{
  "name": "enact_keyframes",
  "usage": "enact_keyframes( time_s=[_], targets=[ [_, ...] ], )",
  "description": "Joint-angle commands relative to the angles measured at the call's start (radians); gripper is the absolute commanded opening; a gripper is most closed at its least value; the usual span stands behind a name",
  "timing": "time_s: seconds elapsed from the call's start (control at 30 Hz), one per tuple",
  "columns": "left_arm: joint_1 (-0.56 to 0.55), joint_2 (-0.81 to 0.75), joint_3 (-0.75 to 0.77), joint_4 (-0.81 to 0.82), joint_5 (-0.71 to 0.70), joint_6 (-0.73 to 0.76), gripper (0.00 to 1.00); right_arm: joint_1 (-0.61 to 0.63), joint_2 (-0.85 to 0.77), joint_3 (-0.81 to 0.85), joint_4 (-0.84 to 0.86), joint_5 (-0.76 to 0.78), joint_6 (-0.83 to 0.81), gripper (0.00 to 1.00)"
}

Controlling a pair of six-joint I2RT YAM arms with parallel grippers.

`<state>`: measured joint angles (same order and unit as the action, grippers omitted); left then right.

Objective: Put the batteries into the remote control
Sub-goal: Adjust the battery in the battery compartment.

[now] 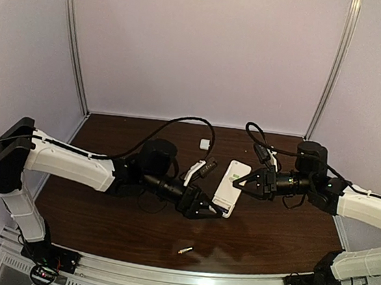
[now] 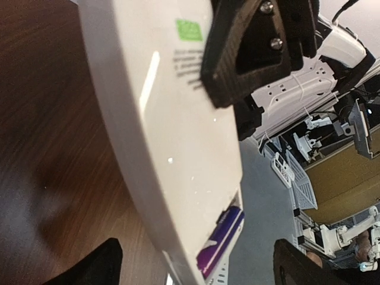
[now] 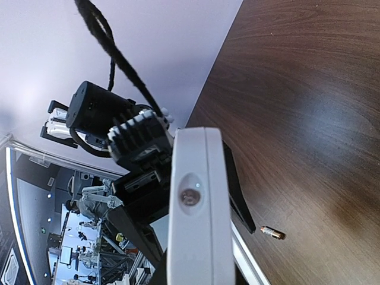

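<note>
The right gripper (image 1: 239,185) is clamping the white remote control (image 1: 231,181) above the counter (image 1: 276,238). The left gripper (image 1: 211,210) is standing open around its lower end. One battery (image 1: 185,250) is lying near the counter's front edge.

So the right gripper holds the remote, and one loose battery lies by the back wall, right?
Not quite. The right gripper does hold the remote control, but the battery lies near the front edge of the table, as the top external view shows.
</note>
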<state>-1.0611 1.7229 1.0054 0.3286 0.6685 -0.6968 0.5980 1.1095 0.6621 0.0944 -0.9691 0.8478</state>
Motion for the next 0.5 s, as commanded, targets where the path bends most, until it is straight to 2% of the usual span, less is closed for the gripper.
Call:
enact_keyframes(
  time_s=[0.0, 0.1, 0.2, 0.3, 0.37, 0.47],
  targets=[
    [0.006, -0.116, -0.007, -0.01, -0.051, 0.141, 0.94, 0.002, 0.0, 0.025, -0.021, 0.016, -0.027, 0.0],
    [0.006, -0.226, -0.05, -0.03, -0.15, 0.264, 0.97, 0.002, 0.002, 0.027, -0.02, 0.018, -0.018, 0.0],
    [-0.018, -0.332, -0.092, -0.08, -0.301, 0.475, 0.97, 0.0, 0.008, 0.027, -0.004, 0.016, 0.005, 0.0],
    [-0.151, -0.388, -0.125, -0.121, -0.561, 0.809, 0.97, 0.002, 0.015, 0.02, 0.013, 0.015, 0.041, 0.0],
    [-0.243, -0.372, -0.13, -0.125, -0.735, 0.993, 0.95, 0.002, 0.018, 0.013, 0.023, 0.019, 0.069, 0.0],
    [-0.314, -0.338, -0.119, -0.115, -0.835, 1.15, 0.85, 0.001, 0.018, 0.002, 0.038, 0.026, 0.115, 0.0]
  ],
)
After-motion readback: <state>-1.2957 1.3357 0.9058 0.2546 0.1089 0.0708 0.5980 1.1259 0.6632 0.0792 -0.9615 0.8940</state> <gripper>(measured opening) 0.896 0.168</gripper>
